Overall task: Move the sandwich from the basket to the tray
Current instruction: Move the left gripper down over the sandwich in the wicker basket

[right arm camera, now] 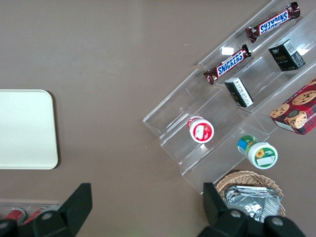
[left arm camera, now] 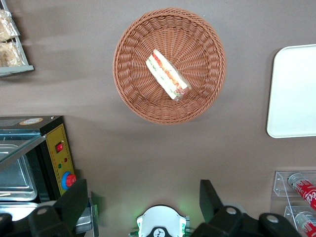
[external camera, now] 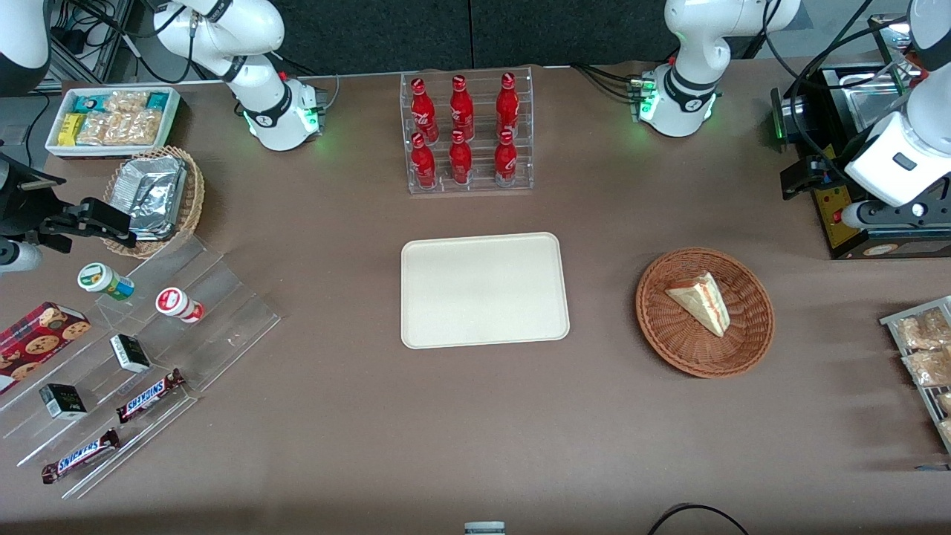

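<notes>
sandwich (external camera: 699, 301): I see it in the basket (external camera: 747, 345), lying on the weave
basket: on the table (external camera: 356, 431), toward the working arm's end
tray (external camera: 484, 290): mid-table, beside the basket, well apart from it
bottle rack (external camera: 466, 132): farther from the front camera than my tray
gripper (left arm camera: 140, 205): I have it parked high above the table, fingers spread wide, basket farther out under it, no contact
snack steps (external camera: 134, 357): toward the parked arm's end

Woven wicker basket (external camera: 704, 312), smooth matt plastic tray (external camera: 484, 290), matt brown cloth-like table (external camera: 475, 416).
</notes>
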Controlling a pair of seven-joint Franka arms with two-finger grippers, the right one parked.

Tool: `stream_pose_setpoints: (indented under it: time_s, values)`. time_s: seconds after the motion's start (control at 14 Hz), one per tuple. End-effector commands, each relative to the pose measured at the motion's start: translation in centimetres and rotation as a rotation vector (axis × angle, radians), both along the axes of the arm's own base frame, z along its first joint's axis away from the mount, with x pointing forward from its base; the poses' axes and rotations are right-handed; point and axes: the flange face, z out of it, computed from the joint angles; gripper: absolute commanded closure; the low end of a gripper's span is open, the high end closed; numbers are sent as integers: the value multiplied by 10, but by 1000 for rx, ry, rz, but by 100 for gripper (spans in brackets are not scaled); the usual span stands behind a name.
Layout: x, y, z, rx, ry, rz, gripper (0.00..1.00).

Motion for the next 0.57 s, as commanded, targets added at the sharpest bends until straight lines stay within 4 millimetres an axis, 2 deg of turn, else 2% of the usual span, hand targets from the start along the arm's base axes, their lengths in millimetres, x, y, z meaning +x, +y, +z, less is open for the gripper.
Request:
stream_pose_setpoints:
  time_s: [0.0, 0.21, 0.36, 0.5]
  values:
    - [-2, -4, 1, 5, 16, -21, 0]
    - [5, -4, -21, 7, 48, -22, 0]
    - [15, -4, -51, 20, 80, 26, 0]
    - [17, -5, -90, 26, 64, 51, 0]
